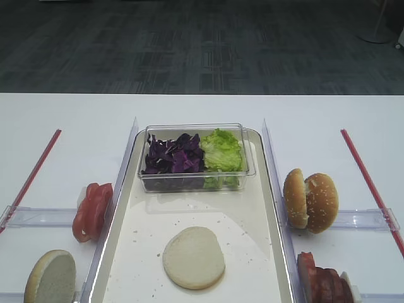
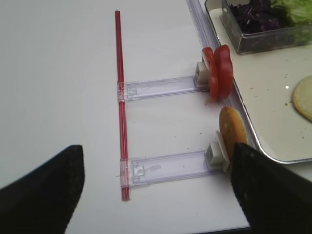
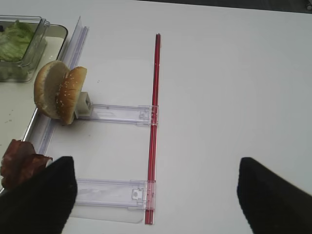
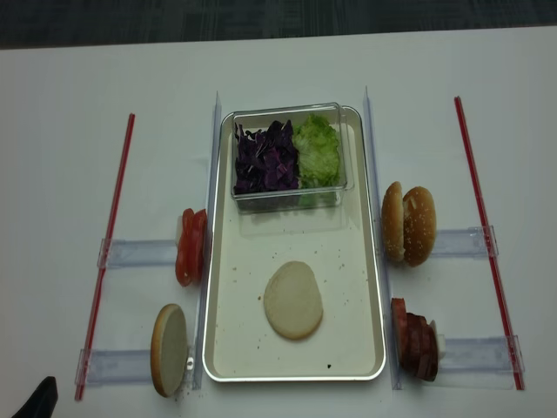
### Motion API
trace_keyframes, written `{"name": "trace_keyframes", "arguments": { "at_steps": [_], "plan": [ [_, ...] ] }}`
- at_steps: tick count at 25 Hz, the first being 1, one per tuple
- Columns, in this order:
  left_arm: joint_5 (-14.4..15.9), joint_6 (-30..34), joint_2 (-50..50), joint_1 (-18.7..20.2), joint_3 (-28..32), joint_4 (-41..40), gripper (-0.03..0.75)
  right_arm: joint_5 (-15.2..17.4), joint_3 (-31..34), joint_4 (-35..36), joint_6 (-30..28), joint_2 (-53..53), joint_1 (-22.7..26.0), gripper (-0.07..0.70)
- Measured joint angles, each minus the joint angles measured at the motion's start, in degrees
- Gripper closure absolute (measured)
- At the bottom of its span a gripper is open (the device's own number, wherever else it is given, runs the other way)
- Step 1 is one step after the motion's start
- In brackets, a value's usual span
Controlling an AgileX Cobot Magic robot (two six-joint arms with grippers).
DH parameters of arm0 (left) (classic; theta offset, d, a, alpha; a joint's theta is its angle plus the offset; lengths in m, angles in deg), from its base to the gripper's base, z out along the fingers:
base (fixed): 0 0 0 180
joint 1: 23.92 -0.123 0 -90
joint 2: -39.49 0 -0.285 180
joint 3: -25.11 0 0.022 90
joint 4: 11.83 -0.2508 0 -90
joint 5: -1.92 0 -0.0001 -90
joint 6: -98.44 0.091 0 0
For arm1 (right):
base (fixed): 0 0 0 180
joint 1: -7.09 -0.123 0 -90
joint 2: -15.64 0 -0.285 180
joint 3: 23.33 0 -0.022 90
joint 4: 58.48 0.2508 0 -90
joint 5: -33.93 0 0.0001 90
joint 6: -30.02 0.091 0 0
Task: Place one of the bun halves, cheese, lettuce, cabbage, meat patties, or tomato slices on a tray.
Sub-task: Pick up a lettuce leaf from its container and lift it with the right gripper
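A flat pale bun half (image 1: 194, 257) lies on the cream tray (image 1: 126, 252). At the tray's far end a clear tub holds purple cabbage (image 1: 173, 154) and green lettuce (image 1: 221, 150). Tomato slices (image 1: 93, 211) and a bun half (image 1: 50, 278) stand on edge left of the tray. Two bun halves (image 1: 310, 201) and meat patties (image 1: 322, 281) stand on its right. My left gripper (image 2: 156, 190) is open short of the near left rail. My right gripper (image 3: 156, 195) is open short of the near right rail, with nothing between its fingers. No cheese is in view.
Clear plastic rails (image 1: 38, 216) hold the food on both sides of the tray. A red strip (image 1: 31, 173) runs along the left and another red strip (image 1: 369, 183) along the right. Clear dividers (image 1: 129, 151) flank the tray. Crumbs speckle the tray.
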Motion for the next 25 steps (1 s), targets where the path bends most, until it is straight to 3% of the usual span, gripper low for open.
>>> {"name": "trace_keyframes", "arguments": {
  "at_steps": [25],
  "plan": [
    [0.0,0.0,0.0,0.0,0.0,0.0,0.151,0.0,0.0,0.0,0.0,0.0,0.0,-0.046]
  ]
}}
